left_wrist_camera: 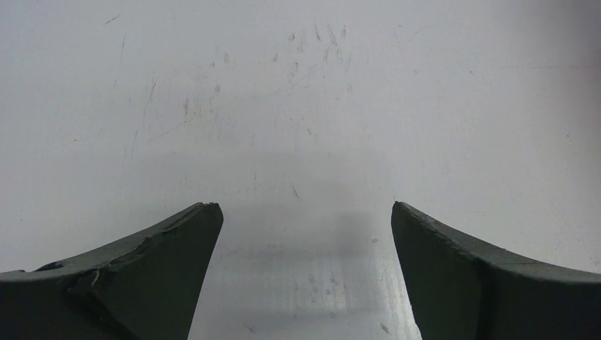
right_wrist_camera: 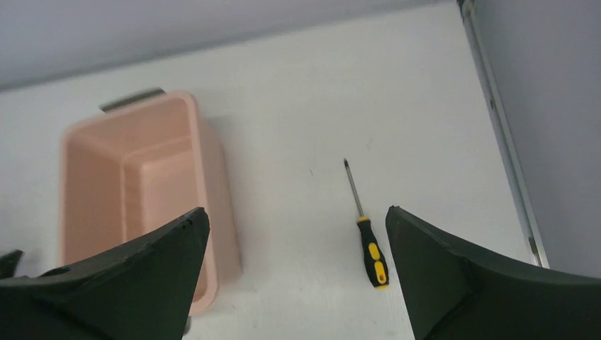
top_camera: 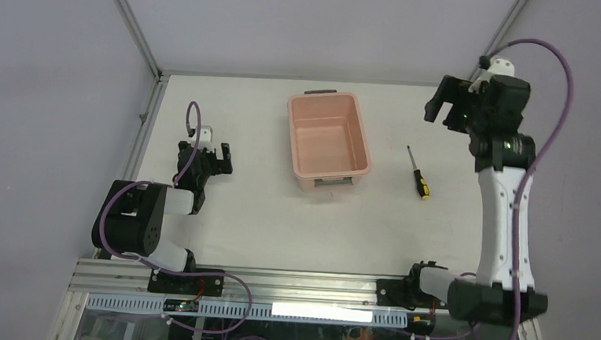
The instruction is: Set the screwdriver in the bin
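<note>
The screwdriver (top_camera: 418, 173) lies flat on the white table, right of the bin, its black-and-yellow handle toward the near edge. In the right wrist view the screwdriver (right_wrist_camera: 366, 232) lies between my fingers' line of sight, far below. The salmon-pink bin (top_camera: 327, 140) stands empty at the table's middle back; the right wrist view shows the bin (right_wrist_camera: 135, 191) at left. My right gripper (top_camera: 446, 102) is open and empty, raised high above the table, up and right of the screwdriver. My left gripper (top_camera: 213, 161) is open and empty, low over bare table left of the bin.
The table (top_camera: 263, 215) is bounded by a metal frame rail (top_camera: 147, 121) on the left and grey walls behind and at the sides. The right arm's purple cable (top_camera: 562, 99) loops beside it. The left wrist view shows only scratched table surface (left_wrist_camera: 298, 127).
</note>
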`<control>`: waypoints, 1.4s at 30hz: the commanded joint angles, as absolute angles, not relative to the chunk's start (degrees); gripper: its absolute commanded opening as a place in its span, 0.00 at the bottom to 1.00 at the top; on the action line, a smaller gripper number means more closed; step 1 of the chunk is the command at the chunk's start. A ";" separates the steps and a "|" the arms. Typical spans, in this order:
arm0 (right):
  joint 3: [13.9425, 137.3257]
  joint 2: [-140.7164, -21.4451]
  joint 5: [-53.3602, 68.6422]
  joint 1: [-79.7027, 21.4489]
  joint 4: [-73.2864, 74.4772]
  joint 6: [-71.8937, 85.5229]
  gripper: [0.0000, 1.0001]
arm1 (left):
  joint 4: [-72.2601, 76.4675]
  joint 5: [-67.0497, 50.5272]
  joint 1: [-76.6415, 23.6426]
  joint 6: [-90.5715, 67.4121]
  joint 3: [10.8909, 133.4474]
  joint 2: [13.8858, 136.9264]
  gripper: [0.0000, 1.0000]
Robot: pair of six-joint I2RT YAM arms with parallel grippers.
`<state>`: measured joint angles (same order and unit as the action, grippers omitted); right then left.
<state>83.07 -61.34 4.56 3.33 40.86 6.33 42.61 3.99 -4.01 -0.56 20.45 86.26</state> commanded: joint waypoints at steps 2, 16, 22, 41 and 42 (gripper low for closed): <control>87.53 -82.95 -2.68 3.25 62.36 0.33 0.99 | 45.44 2.65 -3.56 -0.94 21.89 85.89 0.99; 79.01 -113.49 -9.32 3.34 51.09 -4.62 0.91 | 46.05 2.78 -3.52 -0.88 21.80 86.13 0.99; 78.36 -114.45 -6.98 3.34 51.21 -5.22 0.29 | 46.15 2.81 -3.55 -0.88 21.80 86.15 0.99; 125.28 -108.48 -13.33 2.35 98.42 7.97 0.00 | 45.48 2.64 -3.52 -0.88 21.94 85.83 0.99; 126.87 -108.13 -12.33 2.14 98.08 8.92 0.00 | 45.44 2.64 -3.52 -0.88 21.89 85.86 0.99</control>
<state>118.85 -110.52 -10.74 2.92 82.32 3.66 42.48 3.99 -4.01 -0.56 20.45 86.26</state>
